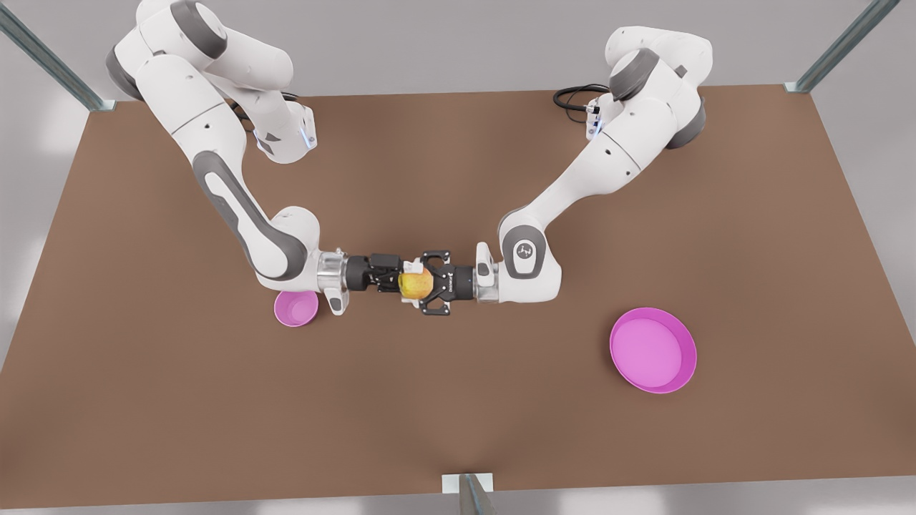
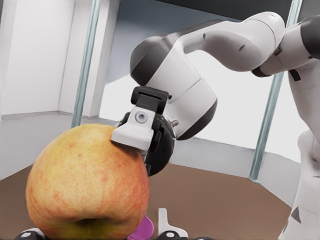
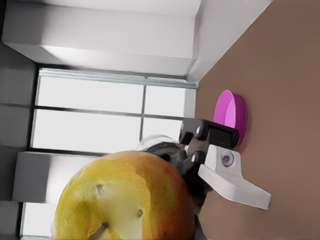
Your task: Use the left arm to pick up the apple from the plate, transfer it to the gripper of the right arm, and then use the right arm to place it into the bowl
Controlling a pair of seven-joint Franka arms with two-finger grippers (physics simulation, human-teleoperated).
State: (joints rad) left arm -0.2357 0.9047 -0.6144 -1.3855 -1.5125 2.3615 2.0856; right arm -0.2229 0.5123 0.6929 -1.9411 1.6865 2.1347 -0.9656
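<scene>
Right claw (image 1: 406,276), black with pale fingertips on a silver collar, pinches the small red-orange and yellow apple (image 1: 416,284) in mid-air over the brown table (image 1: 458,400) in the front view, meeting the left claw (image 1: 429,284) nose to nose, with the small deep magenta bowl (image 1: 295,308) below its wrist and the wide shallow magenta plate (image 1: 653,350) well apart to the front view's right. Left wrist view: one pale pad of the right claw lies on the apple (image 2: 87,182), while the left claw's own finger (image 2: 164,222) stands clear of it, spread. Right wrist view: apple (image 3: 125,197) close up, plate (image 3: 231,116) beyond on the table.
</scene>
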